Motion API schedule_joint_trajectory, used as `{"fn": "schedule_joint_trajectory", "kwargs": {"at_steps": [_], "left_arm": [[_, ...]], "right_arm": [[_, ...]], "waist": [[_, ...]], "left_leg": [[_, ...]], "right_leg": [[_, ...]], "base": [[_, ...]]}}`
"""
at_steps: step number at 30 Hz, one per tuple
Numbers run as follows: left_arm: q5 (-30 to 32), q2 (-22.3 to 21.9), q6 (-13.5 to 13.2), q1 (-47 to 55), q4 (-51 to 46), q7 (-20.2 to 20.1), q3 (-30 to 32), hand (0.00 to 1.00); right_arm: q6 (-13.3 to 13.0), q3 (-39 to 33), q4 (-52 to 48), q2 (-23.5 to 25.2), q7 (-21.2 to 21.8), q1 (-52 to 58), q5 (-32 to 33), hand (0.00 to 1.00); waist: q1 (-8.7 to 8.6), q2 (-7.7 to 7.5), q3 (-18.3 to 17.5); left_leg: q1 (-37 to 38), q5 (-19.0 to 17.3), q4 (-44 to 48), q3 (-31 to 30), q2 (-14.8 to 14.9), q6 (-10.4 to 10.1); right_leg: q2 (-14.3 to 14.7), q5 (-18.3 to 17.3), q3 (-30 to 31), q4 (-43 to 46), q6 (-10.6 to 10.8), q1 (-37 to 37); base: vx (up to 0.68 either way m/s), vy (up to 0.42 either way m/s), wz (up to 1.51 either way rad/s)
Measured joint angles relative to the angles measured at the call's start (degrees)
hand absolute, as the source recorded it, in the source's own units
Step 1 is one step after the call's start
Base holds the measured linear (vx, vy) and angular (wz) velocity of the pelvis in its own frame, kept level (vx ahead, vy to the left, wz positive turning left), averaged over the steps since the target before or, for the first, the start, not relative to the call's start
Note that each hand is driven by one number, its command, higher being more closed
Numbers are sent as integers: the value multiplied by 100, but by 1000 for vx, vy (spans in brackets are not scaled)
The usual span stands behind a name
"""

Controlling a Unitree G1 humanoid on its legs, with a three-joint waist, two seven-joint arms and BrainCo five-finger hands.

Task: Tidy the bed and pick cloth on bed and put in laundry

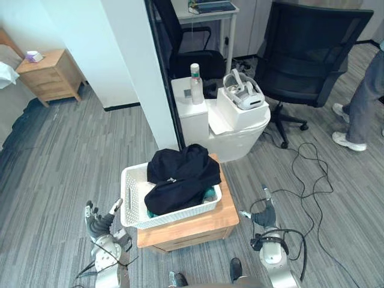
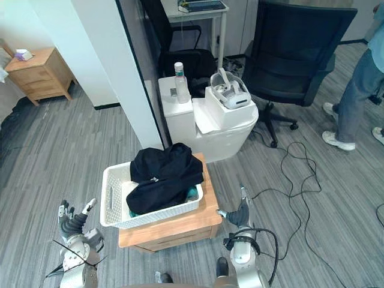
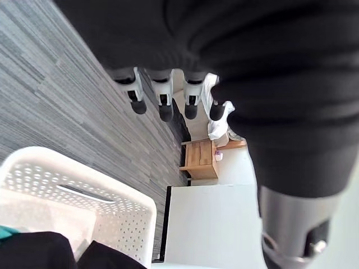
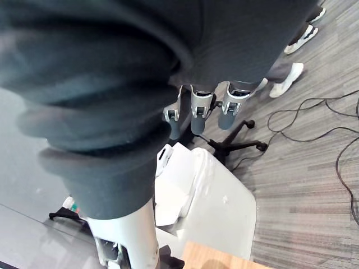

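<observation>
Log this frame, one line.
black cloth: in white basket on wooden stand | left hand: open, empty, beside basket | right hand: open, empty | person: standing right

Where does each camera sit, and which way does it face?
Left eye view: from the head, down at the basket, black cloth, left hand and right hand.
Right eye view: same, slightly aside.
Left wrist view: along its fingers, over the basket towards a nightstand.
Right wrist view: along its fingers, towards a chair base.
Eyes and left wrist share the basket.
</observation>
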Motion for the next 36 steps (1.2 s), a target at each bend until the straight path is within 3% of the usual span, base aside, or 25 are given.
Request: {"fn": "schedule_joint_trajectory", "kwargs": {"at_steps": [5, 11, 14, 20, 21, 26, 31, 33, 34, 35, 36], "left_arm": [[184, -24, 163, 413, 260, -250, -6, 0], [302, -55, 235, 417, 2169, -496, -23, 0], [437, -15, 288, 336, 3191, -490, -24, 0], [531, 28, 284, 11, 3956, -493, 196, 0], [629, 148, 390, -241, 4465, -625, 126, 0], [630, 150, 397, -243, 4444, -626, 98, 0], [444, 118, 388, -158, 3527, -776, -735, 0], [205, 26, 358, -152, 3016, -885, -1052, 0], [63, 10, 312, -195, 2717, -950, -1319, 0], [-117, 17, 208, -296, 2272, -997, -1537, 0], [-206, 16, 155, -330, 2110, -999, -1609, 0]], "right_arm": [[10, -8, 25, 105, 60, 277, 208, 0], [1, -16, 1041, 196, 58, 306, 393, 0], [-13, -39, 1918, 189, 65, 325, 599, 0], [-102, -158, 2994, 99, 250, 107, 987, 0], [-109, -437, 4445, -129, 787, -877, 1723, 0], [-109, -440, 4440, -132, 789, -872, 1729, 0], [-120, -681, 4043, -130, 932, -643, 2273, 0], [-120, -717, 3841, -141, 973, -530, 2558, 0], [-122, -906, 3652, -107, 1025, -413, 2688, 0], [-120, -983, 3357, -17, 1050, -187, 2874, 0], [-125, -987, 3274, 4, 1054, -105, 2916, 0]], "waist": [[5, -44, -57], [39, -176, -105], [84, -218, -157], [149, -217, -151], [302, -49, 111], [301, -50, 111], [308, -36, 128], [306, -30, 130], [302, -3, 148], [290, -155, 137], [292, -168, 146]], "left_leg": [[193, -61, 1, 23, 25, 12], [335, -125, 1, 262, 70, -8], [433, -205, 0, 367, 84, -39], [537, -270, 0, 382, 63, -78], [674, -291, -2, 267, 14, -96], [674, -291, -2, 267, 14, -96], [666, -288, 1, 97, 8, -93], [655, -277, 3, -251, -19, -75], [542, -271, 53, -512, -45, -64], [255, -233, 252, -1115, -143, -11], [139, -222, 329, -1386, -193, -2]], "right_leg": [[-5, -219, -31, 200, 21, 105], [-2, -294, -51, 311, -44, 108], [-10, -364, -51, 394, -57, 125], [-44, -409, -75, 401, -36, 225], [-72, -456, -207, 205, 75, 521], [-73, -457, -207, 204, 74, 521], [-109, -551, -344, 352, 86, 535], [-199, -896, -441, 949, 108, 412], [-269, -1215, -111, 1697, 45, 105], [-332, -1531, 608, 2482, -165, -204], [-339, -1632, 829, 2662, -195, -250]], "base": [[0, 0, 0], [5, -11, -15], [39, -4, -15], [37, -3, 0], [0, 0, 0], [0, 0, 0], [0, -1, 19], [16, -6, 63], [42, -3, 152], [34, -13, 187], [37, -24, 196]]}}
